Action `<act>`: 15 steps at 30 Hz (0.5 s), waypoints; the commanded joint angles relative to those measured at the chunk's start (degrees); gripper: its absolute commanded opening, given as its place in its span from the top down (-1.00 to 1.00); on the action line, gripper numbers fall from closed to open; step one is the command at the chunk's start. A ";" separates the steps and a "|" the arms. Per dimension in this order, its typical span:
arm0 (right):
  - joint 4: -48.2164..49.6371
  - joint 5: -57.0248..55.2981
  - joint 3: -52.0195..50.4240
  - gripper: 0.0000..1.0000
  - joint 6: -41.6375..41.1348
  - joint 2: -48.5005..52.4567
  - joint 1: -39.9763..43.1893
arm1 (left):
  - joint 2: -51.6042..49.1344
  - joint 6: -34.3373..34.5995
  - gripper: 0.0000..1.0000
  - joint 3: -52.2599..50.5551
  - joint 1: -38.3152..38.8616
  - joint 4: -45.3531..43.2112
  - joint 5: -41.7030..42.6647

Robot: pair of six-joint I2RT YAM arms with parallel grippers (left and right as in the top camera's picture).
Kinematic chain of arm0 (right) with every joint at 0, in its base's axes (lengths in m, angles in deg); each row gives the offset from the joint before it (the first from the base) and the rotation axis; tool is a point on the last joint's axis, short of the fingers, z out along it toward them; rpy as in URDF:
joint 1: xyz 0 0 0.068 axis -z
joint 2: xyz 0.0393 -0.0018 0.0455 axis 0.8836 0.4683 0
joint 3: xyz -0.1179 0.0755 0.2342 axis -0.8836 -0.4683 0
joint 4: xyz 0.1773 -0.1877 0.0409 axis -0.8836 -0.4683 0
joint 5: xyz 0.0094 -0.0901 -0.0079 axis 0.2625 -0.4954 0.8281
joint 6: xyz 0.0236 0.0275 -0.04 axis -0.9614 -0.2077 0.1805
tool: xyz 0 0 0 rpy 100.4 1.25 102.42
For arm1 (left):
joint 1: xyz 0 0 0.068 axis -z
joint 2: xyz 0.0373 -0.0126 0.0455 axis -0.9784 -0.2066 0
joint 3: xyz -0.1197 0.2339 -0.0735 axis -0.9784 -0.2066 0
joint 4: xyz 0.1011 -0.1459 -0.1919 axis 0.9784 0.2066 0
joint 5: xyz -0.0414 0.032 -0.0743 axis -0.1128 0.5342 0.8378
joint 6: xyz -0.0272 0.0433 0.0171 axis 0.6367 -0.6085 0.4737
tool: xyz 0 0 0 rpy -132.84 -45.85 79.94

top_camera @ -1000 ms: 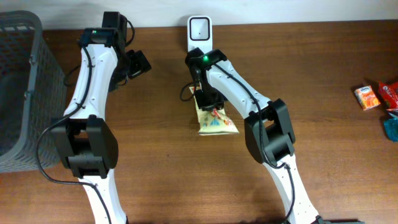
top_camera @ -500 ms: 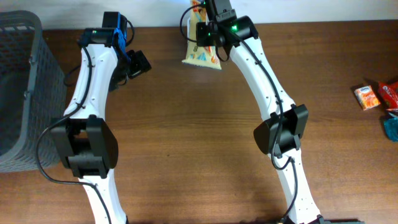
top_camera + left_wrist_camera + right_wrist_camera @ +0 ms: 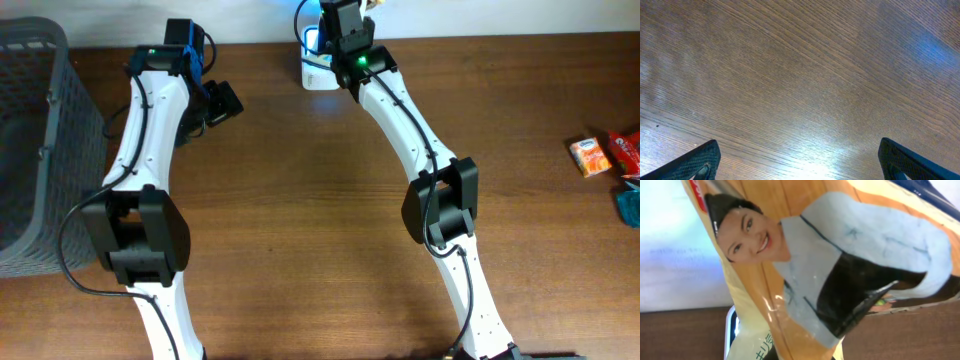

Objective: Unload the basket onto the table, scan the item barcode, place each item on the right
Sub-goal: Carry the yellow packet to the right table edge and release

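Moved since a second ago: snack packet (image 3: 805,270). Then lying flat on the bench (image 3: 300,220) just in front of the scanner (image 3: 316,72). Now lifted clear and carried to the far edge, above the scanner head. Half a second ago still plainly seen from overhead, hanging over the scanner head. Now almost wholly lost there behind the right arm (image 3: 400,110), stretched out further toward the far edge. Blue glow (image 3: 303,18) beside the scanner head, not there a second ago.

In the right wrist view, filled by the packet: yellow-orange wrapper, printed smiling woman in a pale top, tilted. White scanner edge peeking out low left, strip of brown bench behind. Barcode not visible on this face.

Right fingers hidden behind the packet; pressed nearly together, pinching the packet.

Left arm (image 3: 150,120) in the same pose as in both earlier frames, parked near the far left of the bench. Left fingers (image 3: 700,161) spread wide, holding nothing, only bare wood between them.

Unchanged too: grey basket (image 3: 35,150) at the left edge, small packs (image 3: 592,156) at the far right.
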 commanded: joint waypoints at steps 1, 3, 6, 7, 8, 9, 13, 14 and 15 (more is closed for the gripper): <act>0.76 -3.58 0.68 0.92 -0.11 -0.57 -0.09 | 0.39 -0.74 -0.98 0.04 -0.20 0.09 -0.44; -0.13 -6.23 0.70 0.92 -0.13 -1.55 -0.07 | 0.39 -0.74 -0.98 0.04 -0.20 0.07 -0.44; -4.70 -7.34 2.71 0.92 -0.37 -6.60 2.78 | 0.39 -0.74 -0.98 0.04 -0.22 0.09 -0.44; -6.51 -7.30 2.97 0.92 -0.61 -8.04 3.93 | 0.39 -0.74 -0.98 0.04 -0.20 0.09 -0.44; -12.50 -7.34 2.99 0.92 -3.61 -11.43 7.67 | 0.39 -0.74 -0.98 0.04 -0.20 0.09 -0.44; -17.11 -7.32 2.99 0.92 -5.84 -13.07 10.51 | 0.39 -0.74 -0.98 0.04 -0.22 0.09 -0.44; -39.76 -5.81 2.93 0.92 -10.86 -14.93 28.33 | 0.39 -0.74 -0.98 0.04 -0.20 0.09 -0.44; -42.58 -5.81 2.93 0.92 -10.86 -14.71 31.65 | 0.39 -0.74 -0.98 0.04 -0.22 0.09 -0.44; -45.57 -5.81 2.91 0.92 -10.86 -14.43 35.63 | 0.39 -0.74 -0.98 0.04 -0.20 0.09 -0.44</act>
